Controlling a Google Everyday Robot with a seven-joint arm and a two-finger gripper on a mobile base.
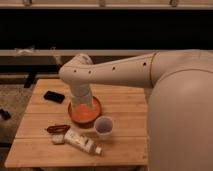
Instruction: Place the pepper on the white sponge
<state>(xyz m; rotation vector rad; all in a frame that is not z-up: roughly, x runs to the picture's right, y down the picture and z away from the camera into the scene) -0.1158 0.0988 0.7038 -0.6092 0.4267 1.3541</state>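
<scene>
The dark red pepper (58, 128) lies on the wooden table (125, 145) near its front left. The small off-white sponge (58, 139) lies just in front of it, close to or touching it. My white arm reaches in from the right and bends down over the orange bowl. My gripper (82, 106) sits at the arm's lower end, over the bowl, to the right of and behind the pepper and sponge. It holds nothing that I can see.
An orange bowl (92, 116) stands mid-table under the arm. A white cup (103, 126) stands at its front right. A white tube (82, 141) lies next to the sponge. A black flat object (54, 96) lies at the back left. My body fills the right side.
</scene>
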